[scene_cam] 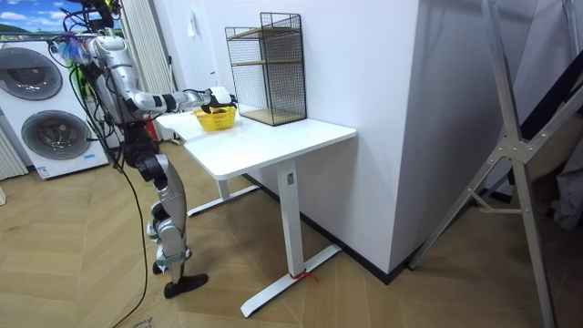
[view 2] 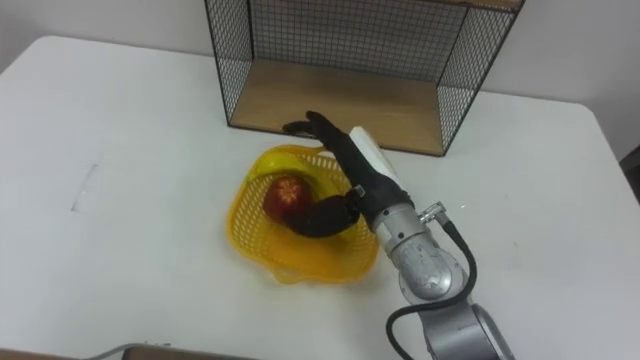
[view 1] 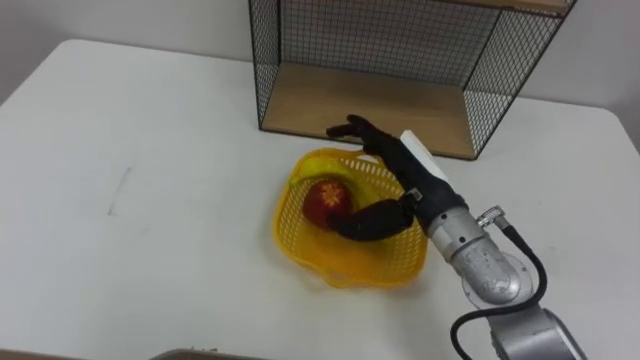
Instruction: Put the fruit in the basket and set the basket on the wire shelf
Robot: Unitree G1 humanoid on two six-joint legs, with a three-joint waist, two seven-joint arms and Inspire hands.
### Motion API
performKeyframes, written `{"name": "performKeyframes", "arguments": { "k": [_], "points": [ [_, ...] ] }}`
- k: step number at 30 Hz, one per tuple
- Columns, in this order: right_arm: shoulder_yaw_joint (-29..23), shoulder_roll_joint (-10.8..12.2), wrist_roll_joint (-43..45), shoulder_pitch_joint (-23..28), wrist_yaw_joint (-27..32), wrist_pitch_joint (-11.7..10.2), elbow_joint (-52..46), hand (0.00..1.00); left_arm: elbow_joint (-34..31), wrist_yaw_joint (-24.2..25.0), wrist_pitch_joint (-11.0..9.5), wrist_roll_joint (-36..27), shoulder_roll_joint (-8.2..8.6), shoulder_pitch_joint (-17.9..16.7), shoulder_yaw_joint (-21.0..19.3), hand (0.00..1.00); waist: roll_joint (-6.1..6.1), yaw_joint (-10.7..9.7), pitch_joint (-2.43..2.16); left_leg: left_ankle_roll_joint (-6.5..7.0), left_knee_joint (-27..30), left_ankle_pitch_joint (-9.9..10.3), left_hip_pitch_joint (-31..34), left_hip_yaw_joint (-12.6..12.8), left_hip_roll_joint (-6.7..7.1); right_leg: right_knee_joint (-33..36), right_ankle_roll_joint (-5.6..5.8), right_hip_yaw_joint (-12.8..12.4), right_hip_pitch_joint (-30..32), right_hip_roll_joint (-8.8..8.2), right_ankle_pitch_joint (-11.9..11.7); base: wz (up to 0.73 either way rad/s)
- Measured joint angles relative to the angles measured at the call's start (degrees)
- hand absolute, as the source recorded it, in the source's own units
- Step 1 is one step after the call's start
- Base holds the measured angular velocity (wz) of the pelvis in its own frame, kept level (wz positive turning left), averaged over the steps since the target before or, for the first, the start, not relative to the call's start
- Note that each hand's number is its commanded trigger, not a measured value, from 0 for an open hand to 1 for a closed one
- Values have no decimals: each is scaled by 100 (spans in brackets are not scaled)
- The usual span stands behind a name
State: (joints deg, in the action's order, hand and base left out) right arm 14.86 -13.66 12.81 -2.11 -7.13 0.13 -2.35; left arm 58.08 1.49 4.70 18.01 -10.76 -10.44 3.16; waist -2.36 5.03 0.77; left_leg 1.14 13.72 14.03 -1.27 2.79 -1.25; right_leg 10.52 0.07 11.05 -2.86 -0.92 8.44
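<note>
Over the basket's [view 1: 300, 245] twelve-o'clock rim, the right hand's [view 1: 398, 168] fingers [view 1: 352, 130] lie stretched and released, thumb inside by the apple [view 1: 322, 198] and banana [view 1: 318, 165]. The basket rests on a white table [view 1: 150, 150], with the wire shelf [view 1: 380, 105] at twelve o'clock. Washing machines [scene_cam: 50, 128] stand behind the robot.

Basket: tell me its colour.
The basket is yellow; the left eye view shows it best.

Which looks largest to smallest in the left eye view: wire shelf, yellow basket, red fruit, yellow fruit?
1. Wire shelf, even with its top cut off by the picture's edge.
2. Yellow basket.
3. Red fruit.
Unranked: yellow fruit. It is partly hidden behind the red fruit, so its place against that fruit is unsure.
</note>
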Motion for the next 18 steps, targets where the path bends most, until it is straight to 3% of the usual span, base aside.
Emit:
{"name": "performKeyframes", "arguments": {
  "k": [7, 14, 16, 18],
  "points": [
    [1, 6, 82, 18, -8, 0, 81, 0, 0, -1, 2, -53, -17, -12, -4, 0, -20, 1, -55, 3, 24, -2, 3, 0, 7, 2, 0, 31, -8, -14, 0, 0],
    [-19, 12, 58, 29, 13, -2, 162, 0, 33, -6, -2, -414, -20, -38, -25, 0, 38, -16, -55, 3, 103, -2, 36, -40, 8, 8, 0, 51, -17, -21, 0, 0],
    [-97, 11, 38, 79, 28, -7, 161, 0, 47, -16, -47, -682, -14, -122, -138, 0, 77, -28, -104, 4, 104, -10, 38, -40, 15, 8, 0, 17, -21, -25, 0, 0],
    [-190, 11, -61, 130, 47, -6, 161, 0, 47, -27, -123, -993, -10, -235, -268, 0, 85, -29, -118, 6, 95, -18, 21, -36, 21, 8, 0, 12, -31, -28, 0, 0]
  ]
}}
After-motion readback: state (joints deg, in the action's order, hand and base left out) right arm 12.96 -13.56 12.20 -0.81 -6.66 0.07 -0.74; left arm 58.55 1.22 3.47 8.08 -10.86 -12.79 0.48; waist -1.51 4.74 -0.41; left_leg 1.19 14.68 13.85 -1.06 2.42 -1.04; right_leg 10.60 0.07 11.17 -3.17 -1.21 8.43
